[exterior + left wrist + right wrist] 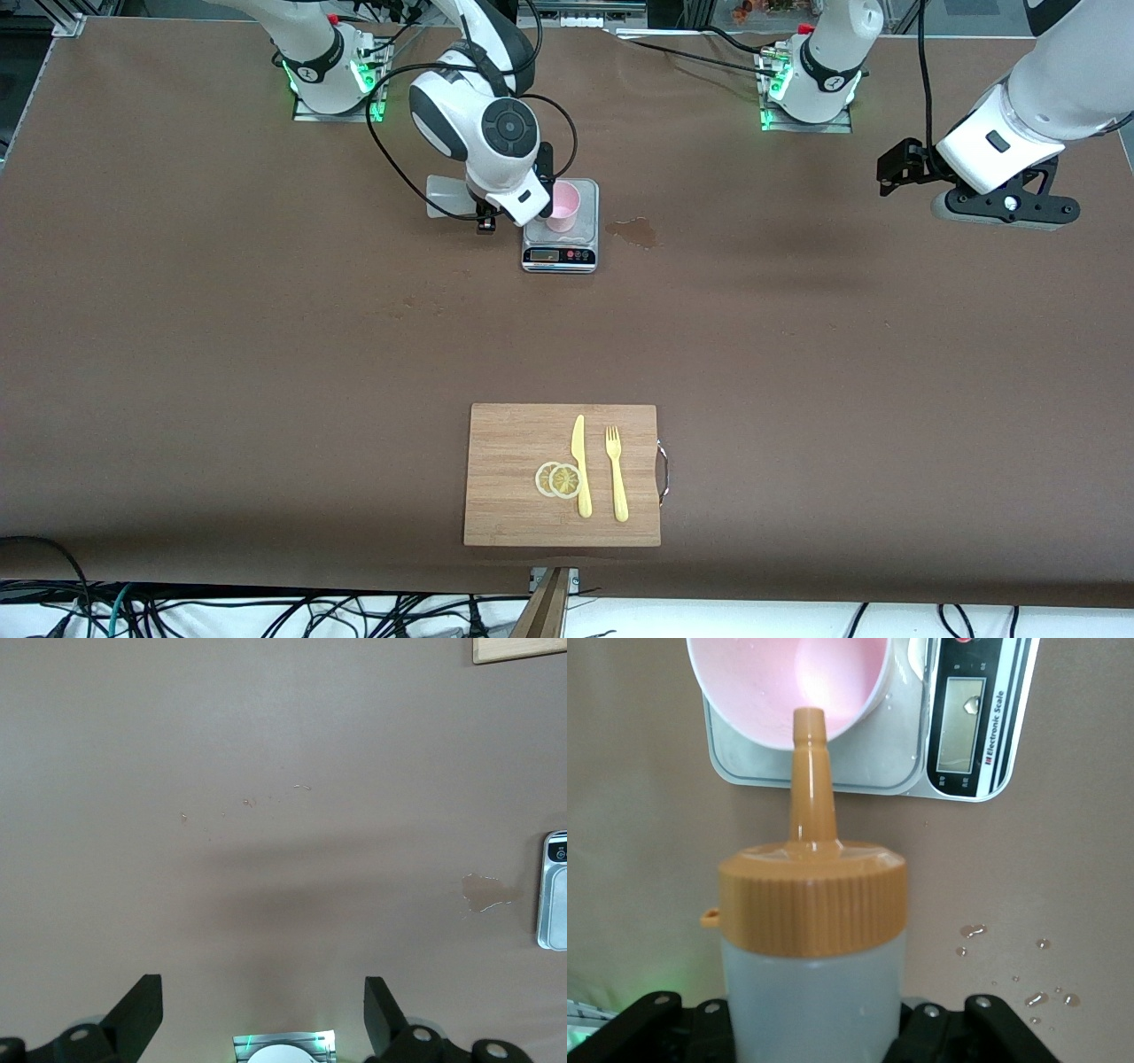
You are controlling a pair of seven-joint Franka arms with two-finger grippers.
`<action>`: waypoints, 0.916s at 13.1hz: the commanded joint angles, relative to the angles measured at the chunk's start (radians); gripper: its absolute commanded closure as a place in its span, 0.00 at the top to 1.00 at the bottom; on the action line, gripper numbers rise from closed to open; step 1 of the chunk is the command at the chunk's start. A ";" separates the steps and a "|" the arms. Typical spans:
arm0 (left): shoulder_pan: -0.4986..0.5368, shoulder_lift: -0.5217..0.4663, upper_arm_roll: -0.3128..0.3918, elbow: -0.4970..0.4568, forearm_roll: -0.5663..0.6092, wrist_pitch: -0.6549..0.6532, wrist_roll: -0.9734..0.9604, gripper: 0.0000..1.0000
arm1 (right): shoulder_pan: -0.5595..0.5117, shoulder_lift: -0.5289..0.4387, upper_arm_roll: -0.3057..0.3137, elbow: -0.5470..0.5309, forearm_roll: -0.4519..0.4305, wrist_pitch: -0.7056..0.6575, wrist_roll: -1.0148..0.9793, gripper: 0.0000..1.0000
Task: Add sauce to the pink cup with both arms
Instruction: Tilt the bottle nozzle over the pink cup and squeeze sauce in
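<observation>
The pink cup [564,206] [788,682] stands on a small grey scale [560,252] [983,726]. My right gripper [480,211] [815,1038] is shut on the sauce [447,197] [811,983], a translucent bottle with an orange cap. The bottle is tipped toward the cup, and its nozzle [808,753] reaches over the cup's rim. No stream of sauce shows. My left gripper [1005,211] [264,1010] hangs open and holds nothing, high over bare table at the left arm's end, where that arm waits.
A wooden cutting board [514,523] [518,647] near the front camera carries a yellow knife [580,465], a fork [616,474] and two lemon slices [558,479]. A wet stain [636,232] [485,891] lies beside the scale [554,895]. Droplets [1010,974] dot the mat.
</observation>
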 commanded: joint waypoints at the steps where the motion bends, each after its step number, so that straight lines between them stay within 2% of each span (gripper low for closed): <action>1: 0.011 -0.006 -0.005 0.008 -0.020 -0.019 0.015 1.00 | 0.023 0.011 0.001 0.029 -0.044 -0.034 0.030 0.01; 4: 0.011 -0.006 -0.005 0.008 -0.020 -0.018 0.015 1.00 | 0.048 0.038 0.001 0.084 -0.083 -0.095 0.058 0.01; 12: 0.011 -0.008 -0.005 0.008 -0.020 -0.019 0.015 1.00 | 0.074 0.041 0.001 0.095 -0.126 -0.124 0.075 0.01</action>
